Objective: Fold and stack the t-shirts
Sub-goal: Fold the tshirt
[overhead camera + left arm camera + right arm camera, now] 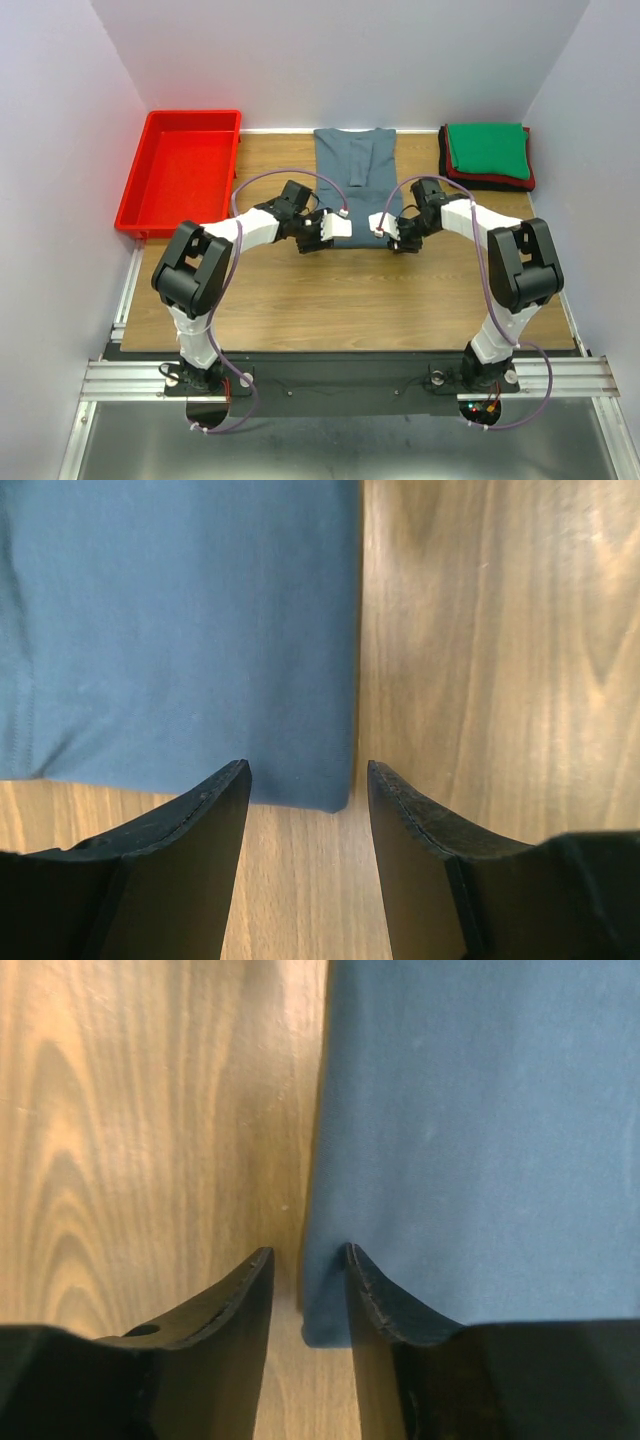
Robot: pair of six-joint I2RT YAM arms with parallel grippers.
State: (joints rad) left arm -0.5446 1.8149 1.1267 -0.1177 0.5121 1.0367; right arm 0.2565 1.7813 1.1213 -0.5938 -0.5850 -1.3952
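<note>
**Both arms at the near corners of the blue-grey shirt**

Well to the left of the blue-grey t-shirt [335, 170], a red tray [135, 185] sits at the far-left corner of the desk [350, 300].

The left fingers [338, 228] [200, 820] are at the shirt's near-left corner. They stand well apart and hold nothing. The cloth corner lies flat on the wood in the gap just past their tips.

The shirt [180, 630] [480, 1110] itself lies spread flat at the middle of the far edge of the desk, folded into a long narrow panel.

The right fingers [380, 222] [230, 1300] are at the shirt's near-right corner, with only a narrow gap between them. One finger is on bare wood and the other over the cloth, so they straddle the shirt's near edge. The cloth lies flat there and does not look pinched up.

Right of the shirt and apart from it is a folded stack, with a green t-shirt [487, 148] on top, a red one [449, 168] under it and a black one [492, 186] at the bottom.
</note>
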